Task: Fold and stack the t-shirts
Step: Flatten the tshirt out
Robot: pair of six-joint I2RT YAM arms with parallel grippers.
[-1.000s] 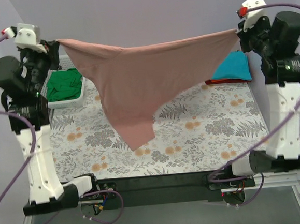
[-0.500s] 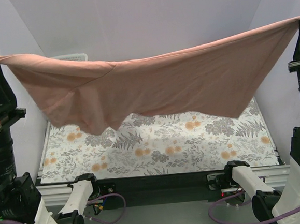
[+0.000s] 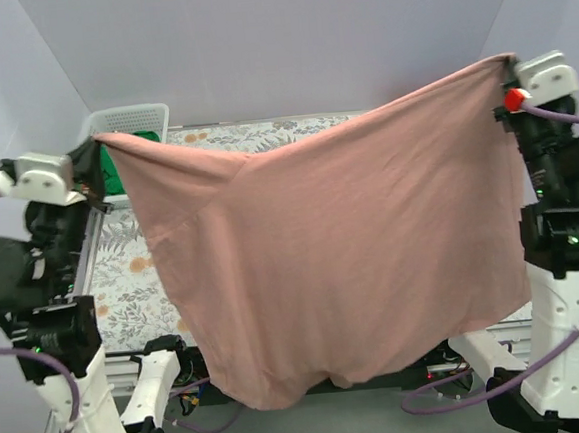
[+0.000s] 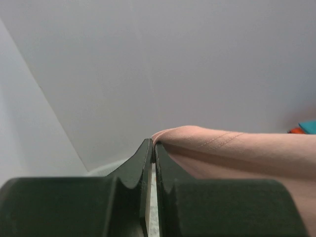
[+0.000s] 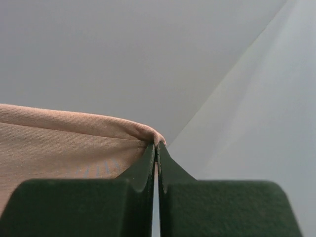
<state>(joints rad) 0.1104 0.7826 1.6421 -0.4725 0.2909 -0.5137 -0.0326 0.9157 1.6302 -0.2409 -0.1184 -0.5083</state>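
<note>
Both pairs of jaws clenched on its corners, we hold the pink tee (image 3: 343, 252) spread aloft, not yet folded, a green tee (image 3: 112, 172) waiting in the basket (image 3: 126, 117).

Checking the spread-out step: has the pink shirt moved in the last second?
Yes. The pink shirt now covers most of the floral cloth that showed before; its hem has dropped down past the cloth's near edge.

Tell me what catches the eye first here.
A big pink t-shirt hangs spread like a curtain across the middle, hiding most of the table. The left tool and right tool each pinch an upper corner. A white basket peeks out behind at far left.
</note>
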